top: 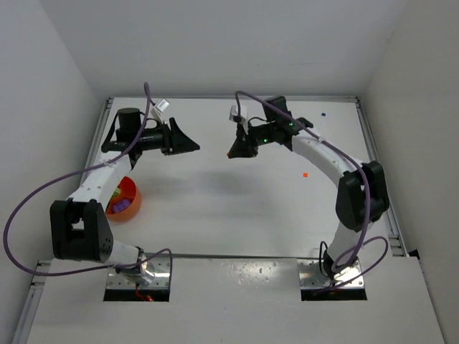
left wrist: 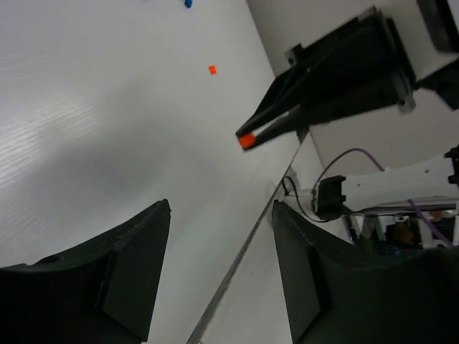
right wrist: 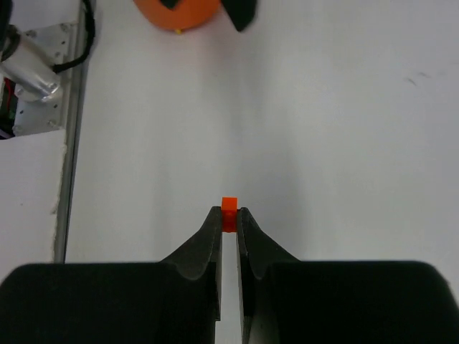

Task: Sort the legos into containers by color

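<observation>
Ana: Right gripper (right wrist: 229,215) up close, fingertips pinched on a small orange brick (right wrist: 229,206), held clear of the table (top: 237,215).
Ben: Noted. Left gripper (left wrist: 221,206)?
Ana: Jaws apart, nothing between them. Raised, tips facing the right gripper across the table's far half.
Ben: Bowl?
Ana: Orange bowl (top: 135,192) at the left side, partly under the left arm. Purple and yellow bits inside.
Ben: Loose pieces?
Ana: One orange bit (top: 305,174) right of centre, one blue bit (top: 323,113) near the far right corner.

Tally: one orange bowl (top: 135,192), its legos uncountable; one held orange lego (right wrist: 229,205); one loose orange lego (top: 305,174); one blue lego (top: 323,113); my two pincers (left wrist: 221,204) (right wrist: 228,213).
</observation>
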Action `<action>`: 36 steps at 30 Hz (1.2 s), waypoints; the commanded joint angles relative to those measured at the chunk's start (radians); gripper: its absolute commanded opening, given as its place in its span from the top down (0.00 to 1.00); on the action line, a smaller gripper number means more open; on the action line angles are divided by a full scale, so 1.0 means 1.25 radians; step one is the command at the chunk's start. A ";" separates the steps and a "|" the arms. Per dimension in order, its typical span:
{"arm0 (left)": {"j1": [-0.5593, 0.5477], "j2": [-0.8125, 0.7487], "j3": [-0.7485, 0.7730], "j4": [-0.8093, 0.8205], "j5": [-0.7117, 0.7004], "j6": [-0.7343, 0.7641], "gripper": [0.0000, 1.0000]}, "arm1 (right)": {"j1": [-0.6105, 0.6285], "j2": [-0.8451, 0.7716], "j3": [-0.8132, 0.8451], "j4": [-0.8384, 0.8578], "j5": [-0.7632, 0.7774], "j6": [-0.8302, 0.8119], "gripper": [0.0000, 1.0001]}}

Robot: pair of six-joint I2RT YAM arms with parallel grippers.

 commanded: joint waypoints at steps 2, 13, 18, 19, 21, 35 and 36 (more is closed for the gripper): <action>-0.016 0.028 0.020 0.186 0.080 -0.187 0.36 | 0.046 -0.036 -0.070 0.272 -0.070 0.037 1.00; -0.048 0.060 -0.032 0.235 0.080 -0.285 0.36 | 0.109 0.002 -0.022 0.384 -0.011 0.130 1.00; -0.048 0.075 -0.032 0.243 0.080 -0.293 0.36 | 0.132 0.002 -0.032 0.413 -0.004 0.130 1.00; -0.048 0.075 -0.032 0.243 0.080 -0.293 0.37 | 0.140 -0.005 -0.032 0.413 -0.004 0.130 1.00; -0.048 0.075 -0.032 0.250 0.080 -0.300 0.38 | 0.140 -0.005 -0.032 0.421 0.005 0.130 1.00; -0.041 0.068 -0.056 0.287 0.096 -0.333 0.63 | 0.154 -0.005 -0.056 0.506 0.081 0.189 1.00; -0.041 0.068 -0.064 0.287 0.096 -0.340 0.63 | 0.154 -0.005 -0.056 0.520 0.092 0.211 1.00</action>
